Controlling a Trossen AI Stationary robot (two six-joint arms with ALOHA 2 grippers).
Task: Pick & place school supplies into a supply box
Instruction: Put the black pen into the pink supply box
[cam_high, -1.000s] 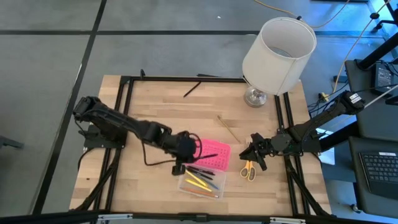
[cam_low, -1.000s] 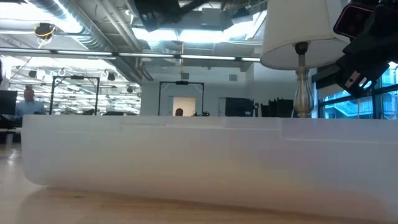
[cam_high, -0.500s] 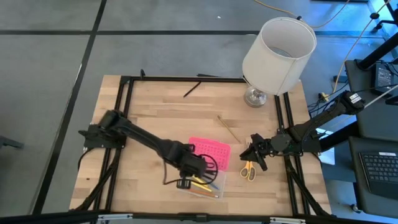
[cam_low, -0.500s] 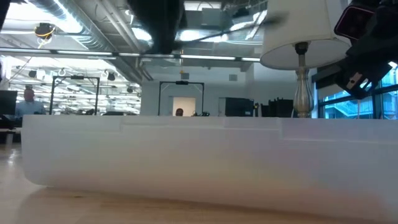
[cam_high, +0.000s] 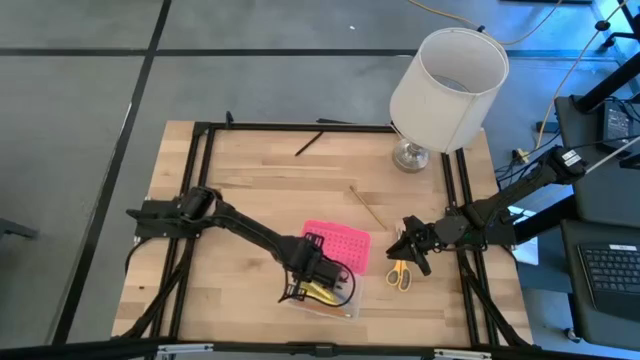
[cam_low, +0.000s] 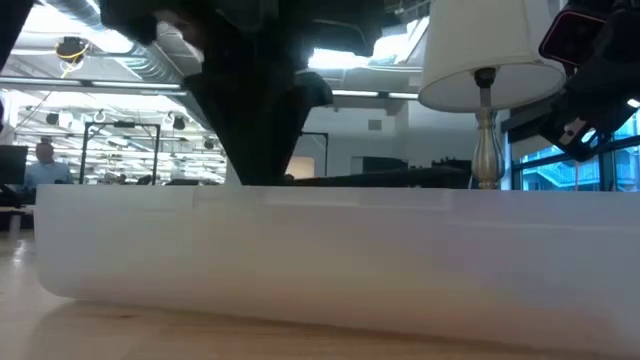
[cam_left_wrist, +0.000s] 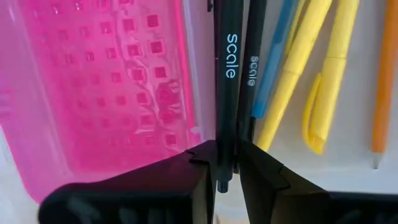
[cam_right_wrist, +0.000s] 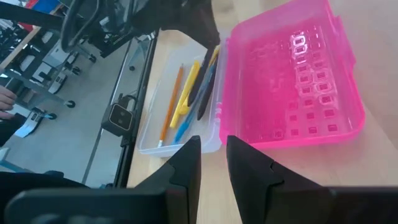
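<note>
The wooden tabletop (cam_high: 250, 180) carries a white-shaded lamp (cam_high: 447, 80) at its far right corner. Toward the near edge lies the supply box (cam_high: 335, 270), its pink dotted-grid lid (cam_right_wrist: 292, 81) laid open beside the clear base (cam_right_wrist: 165, 134), which holds yellow, orange and blue pens. The left pincer (cam_left_wrist: 227, 163) is down over the base, narrowly closed on a black pen (cam_left_wrist: 226, 74) printed "scale". The right pincer (cam_right_wrist: 213, 152) hangs just right of the box, slightly parted and holding nothing, beside the yellow-handled scissors (cam_high: 399, 272). A thin pencil (cam_high: 368, 207) lies apart.
</note>
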